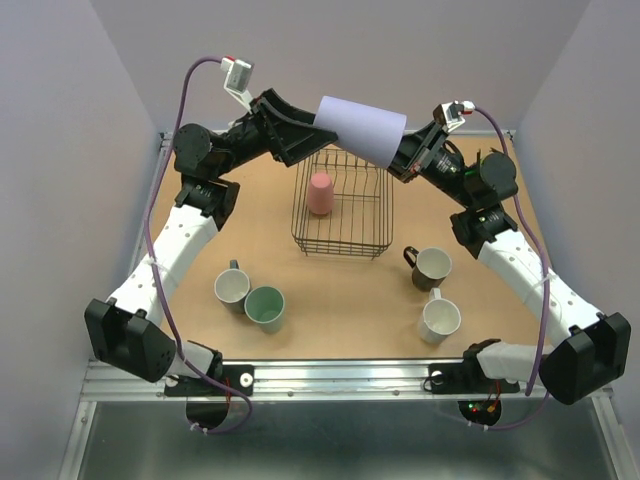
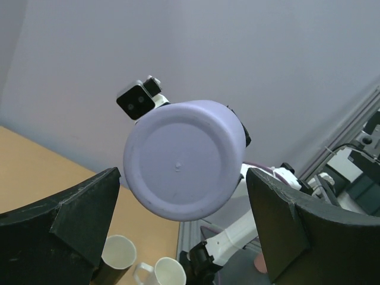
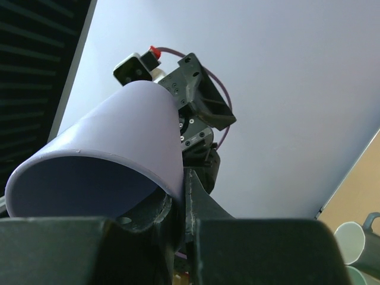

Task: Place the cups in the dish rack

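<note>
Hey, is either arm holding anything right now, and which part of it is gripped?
The right gripper holds the lavender cup, pinching its wall at the rim. The left gripper is open and holds nothing.

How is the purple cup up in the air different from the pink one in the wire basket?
The lavender cup is held aloft on its side, its rim pinched by the right end effector. The pink cup stands inside the dish rack, touched by nothing. One is pale purple, the other salmon pink. Both are plain cups with no handle showing.
</note>
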`<action>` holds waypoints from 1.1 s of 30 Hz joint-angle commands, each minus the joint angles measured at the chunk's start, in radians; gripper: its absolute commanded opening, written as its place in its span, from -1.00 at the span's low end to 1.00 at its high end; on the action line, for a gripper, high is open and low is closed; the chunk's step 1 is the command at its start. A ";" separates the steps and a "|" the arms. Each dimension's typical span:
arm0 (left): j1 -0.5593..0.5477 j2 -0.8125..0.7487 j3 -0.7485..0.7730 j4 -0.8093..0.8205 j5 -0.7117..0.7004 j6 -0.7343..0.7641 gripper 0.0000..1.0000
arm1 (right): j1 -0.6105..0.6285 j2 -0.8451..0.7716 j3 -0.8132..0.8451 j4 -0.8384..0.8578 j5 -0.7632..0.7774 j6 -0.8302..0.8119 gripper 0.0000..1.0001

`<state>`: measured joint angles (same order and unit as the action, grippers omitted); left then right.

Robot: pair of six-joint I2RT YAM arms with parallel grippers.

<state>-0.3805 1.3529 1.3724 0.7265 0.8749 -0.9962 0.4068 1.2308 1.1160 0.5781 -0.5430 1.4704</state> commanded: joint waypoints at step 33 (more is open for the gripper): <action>-0.026 0.074 0.040 0.119 0.035 -0.067 -1.00 | -0.010 -0.002 -0.012 -0.034 -0.060 -0.106 0.09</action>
<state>-0.3985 1.4391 1.3693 0.9203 0.8989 -1.1580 0.4061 1.2518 1.0569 0.6540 -0.5987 1.4628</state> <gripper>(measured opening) 0.739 0.356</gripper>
